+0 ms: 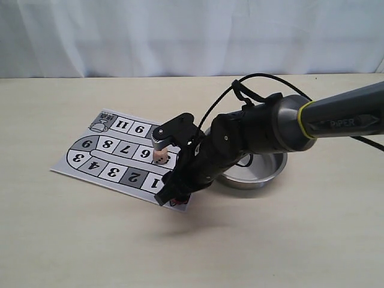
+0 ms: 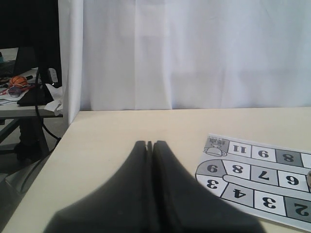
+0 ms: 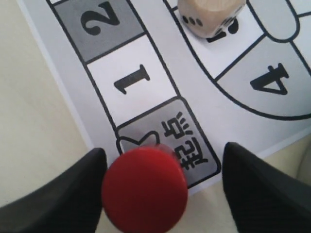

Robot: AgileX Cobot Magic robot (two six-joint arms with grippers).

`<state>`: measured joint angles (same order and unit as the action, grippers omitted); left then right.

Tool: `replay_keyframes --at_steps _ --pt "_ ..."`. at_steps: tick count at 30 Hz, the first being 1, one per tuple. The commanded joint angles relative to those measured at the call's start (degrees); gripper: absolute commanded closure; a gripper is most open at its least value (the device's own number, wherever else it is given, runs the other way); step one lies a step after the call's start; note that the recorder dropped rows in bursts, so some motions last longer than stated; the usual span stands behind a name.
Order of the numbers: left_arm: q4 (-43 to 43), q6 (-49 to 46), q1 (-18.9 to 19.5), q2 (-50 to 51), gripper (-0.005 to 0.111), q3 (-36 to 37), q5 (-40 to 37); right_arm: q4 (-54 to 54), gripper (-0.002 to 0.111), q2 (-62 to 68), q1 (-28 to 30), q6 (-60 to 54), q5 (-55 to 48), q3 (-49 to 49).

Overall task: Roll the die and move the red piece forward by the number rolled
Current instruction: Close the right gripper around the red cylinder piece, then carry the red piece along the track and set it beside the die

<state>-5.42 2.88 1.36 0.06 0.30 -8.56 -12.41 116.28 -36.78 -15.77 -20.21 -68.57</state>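
Note:
The red piece (image 3: 145, 189) stands on the board's start square, at the near corner of the printed game board (image 1: 90, 161). My right gripper (image 3: 163, 191) is open around it: one finger (image 3: 73, 194) sits against its side and the other finger (image 3: 262, 189) stands well apart. In the exterior view only a sliver of the red piece (image 1: 175, 201) shows under the right gripper (image 1: 171, 193). The die (image 1: 160, 157) lies on the board behind that gripper, and the wrist view shows the die (image 3: 209, 14) past square 1. My left gripper (image 2: 149, 144) is shut on nothing, over bare table beside the board (image 2: 252, 179).
A round metal bowl (image 1: 259, 174) stands just right of the board, partly behind the right arm. A white curtain (image 1: 180, 36) closes off the table's far edge. In the left wrist view the table's side edge (image 2: 58, 145) drops to a cluttered area.

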Motion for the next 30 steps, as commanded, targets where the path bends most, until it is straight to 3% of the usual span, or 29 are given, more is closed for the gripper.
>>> replay_keyframes --at_steps 1,4,5,23,30 --pt "0.09 0.15 -0.01 -0.06 0.107 -0.3 0.32 -0.31 0.069 -0.04 -0.03 -0.5 0.82 0.3" --pt "0.09 0.15 -0.01 -0.06 0.107 -0.3 0.32 -0.41 0.102 -0.14 -0.03 -0.5 0.82 -0.05" --pt "0.09 0.15 -0.01 -0.06 0.107 -0.3 0.32 -0.41 0.104 -0.14 -0.03 -0.23 0.82 -0.35" --pt "0.09 0.15 -0.01 -0.06 0.107 -0.3 0.44 -0.36 0.104 -0.02 -3.38 -0.08 8.37 -5.34" --pt "0.09 0.15 -0.01 -0.06 0.107 -0.3 0.29 -0.36 0.104 3.27 -3.38 -0.08 4.79 -8.34"
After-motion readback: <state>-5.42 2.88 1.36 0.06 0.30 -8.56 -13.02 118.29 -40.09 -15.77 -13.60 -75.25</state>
